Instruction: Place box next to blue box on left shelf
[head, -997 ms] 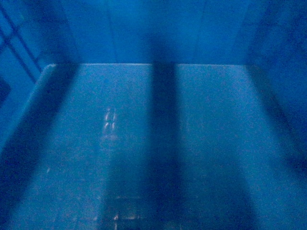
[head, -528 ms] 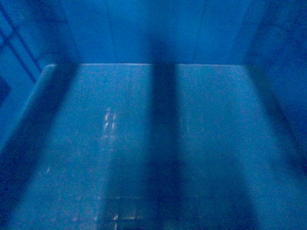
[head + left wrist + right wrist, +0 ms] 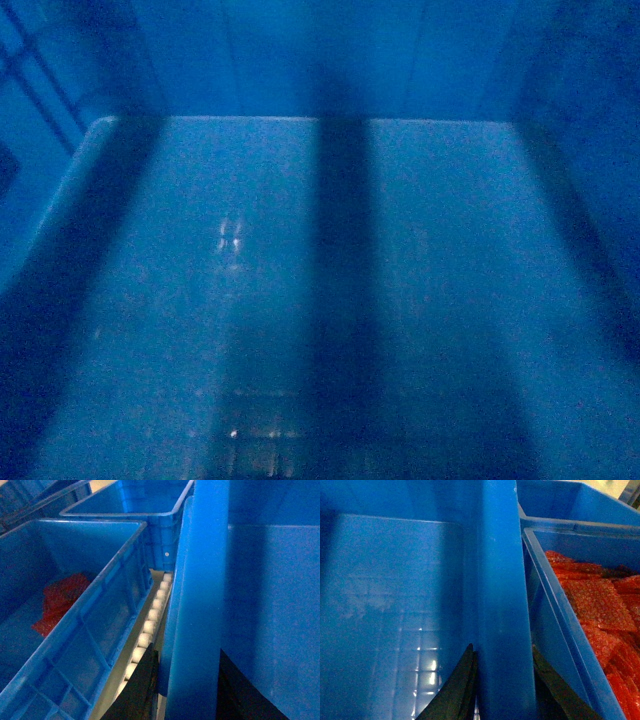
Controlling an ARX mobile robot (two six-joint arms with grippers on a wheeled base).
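Box: the box (image 3: pixel 400 260) fills the head view, which looks straight down onto its flat floor; a faint grid shows near the bottom edge, and a dark shadow band runs up the middle.
Far edge: the floor meets the far wall in a clean line high in the head view; side walls rise left and right, and nothing beyond them shows.
Left gripper: the left gripper (image 3: pixel 187 700) straddles the box's thick left rim, one dark finger (image 3: pixel 140 692) outside the wall, the other dark shape inside, pinching the rim between them.
Right gripper: the right gripper (image 3: pixel 502 690) does the same on the right wall, a dark finger (image 3: pixel 455 690) inside the box, its partner outside, clamped across the rim.
Left side room: tight. A neighbouring blue crate (image 3: pixel 95 625) sits just beside the box, holding red mesh material (image 3: pixel 60 600); only a narrow lane separates them, with a row of white rollers (image 3: pixel 150 625) showing along it.
Behind left: another blue crate (image 3: pixel 145 510) sits beyond the first, close behind it.
Right side room: tighter. A crate of red mesh pieces (image 3: pixel 600 605) lies just beside the box's right wall; whether the rims touch I cannot tell.
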